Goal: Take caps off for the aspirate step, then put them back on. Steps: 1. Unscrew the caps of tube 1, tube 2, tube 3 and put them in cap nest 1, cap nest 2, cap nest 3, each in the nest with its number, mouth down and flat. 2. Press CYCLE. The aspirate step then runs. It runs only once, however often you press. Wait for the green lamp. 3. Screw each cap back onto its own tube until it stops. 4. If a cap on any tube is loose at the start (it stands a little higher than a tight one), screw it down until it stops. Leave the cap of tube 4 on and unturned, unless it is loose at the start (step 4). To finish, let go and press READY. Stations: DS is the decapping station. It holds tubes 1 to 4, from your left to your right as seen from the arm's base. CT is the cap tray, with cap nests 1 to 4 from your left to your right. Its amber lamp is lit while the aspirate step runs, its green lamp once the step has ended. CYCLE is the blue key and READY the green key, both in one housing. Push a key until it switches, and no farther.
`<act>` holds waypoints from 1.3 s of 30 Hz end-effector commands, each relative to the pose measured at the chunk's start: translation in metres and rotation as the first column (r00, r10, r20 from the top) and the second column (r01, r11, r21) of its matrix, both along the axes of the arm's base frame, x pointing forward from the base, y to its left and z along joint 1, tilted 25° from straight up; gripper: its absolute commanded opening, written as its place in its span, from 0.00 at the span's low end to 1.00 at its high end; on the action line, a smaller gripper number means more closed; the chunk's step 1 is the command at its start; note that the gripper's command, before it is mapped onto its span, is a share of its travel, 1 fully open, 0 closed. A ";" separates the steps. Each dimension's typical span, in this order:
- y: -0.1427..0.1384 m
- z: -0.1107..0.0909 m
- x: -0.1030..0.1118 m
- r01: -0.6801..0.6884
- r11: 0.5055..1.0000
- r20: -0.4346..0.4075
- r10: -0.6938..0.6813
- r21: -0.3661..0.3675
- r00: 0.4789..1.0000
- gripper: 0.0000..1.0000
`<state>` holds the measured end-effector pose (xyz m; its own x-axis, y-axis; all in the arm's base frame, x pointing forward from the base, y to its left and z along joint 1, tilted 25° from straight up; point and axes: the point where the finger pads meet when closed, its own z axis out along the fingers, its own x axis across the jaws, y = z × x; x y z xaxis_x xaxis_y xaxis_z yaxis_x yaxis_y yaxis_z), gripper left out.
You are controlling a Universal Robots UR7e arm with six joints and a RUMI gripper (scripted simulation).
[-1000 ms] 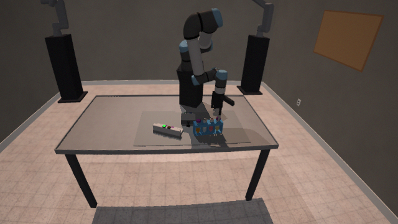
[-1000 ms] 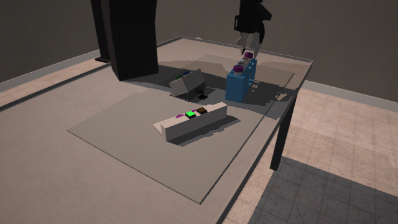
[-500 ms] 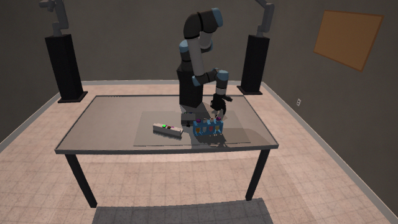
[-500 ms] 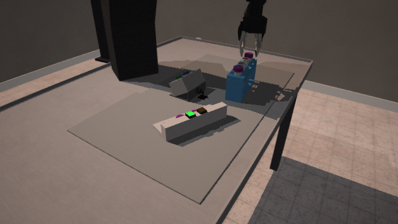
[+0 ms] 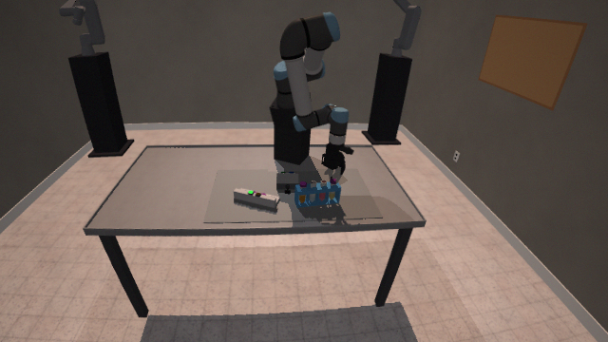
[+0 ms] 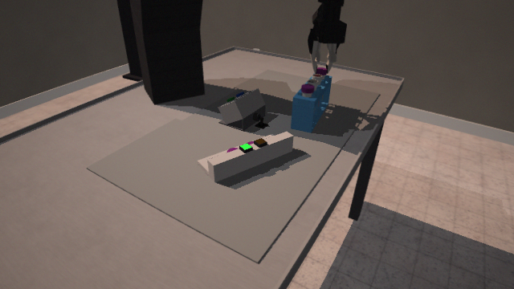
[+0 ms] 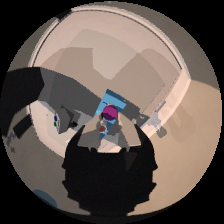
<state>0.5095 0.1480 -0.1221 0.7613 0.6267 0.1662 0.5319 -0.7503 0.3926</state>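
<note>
The blue decapping station stands on the mat in front of the arm's base. My gripper points straight down over its tube 1 end and is shut on the purple cap of tube 1, which sits on the tube's top. Tube 4 at the other end carries its purple cap. The two tubes between show no purple cap. The white cap tray has its green lamp lit, with two purple caps lying in its nests.
The grey key housing with the blue and green keys stands between the arm's base and the tray. The arm's dark pedestal rises behind it. The table's right edge is close to the station.
</note>
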 end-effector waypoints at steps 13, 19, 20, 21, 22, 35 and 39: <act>0.000 0.000 0.000 0.385 0.905 0.059 -0.400 0.181 0.914 0.00; 0.000 0.000 0.001 0.531 0.805 0.060 -0.563 0.264 0.825 0.00; 0.000 0.000 0.001 0.563 0.776 0.057 -0.600 0.285 0.798 0.00; 0.000 0.000 0.001 0.595 0.744 0.054 -0.637 0.305 0.769 0.00; 0.000 0.000 0.001 0.624 0.711 0.050 -0.672 0.325 0.739 0.00; 0.000 0.000 0.001 0.743 0.523 0.015 -0.822 0.417 0.569 0.00; 0.000 0.000 0.001 0.743 0.523 0.015 -0.822 0.417 0.569 0.35</act>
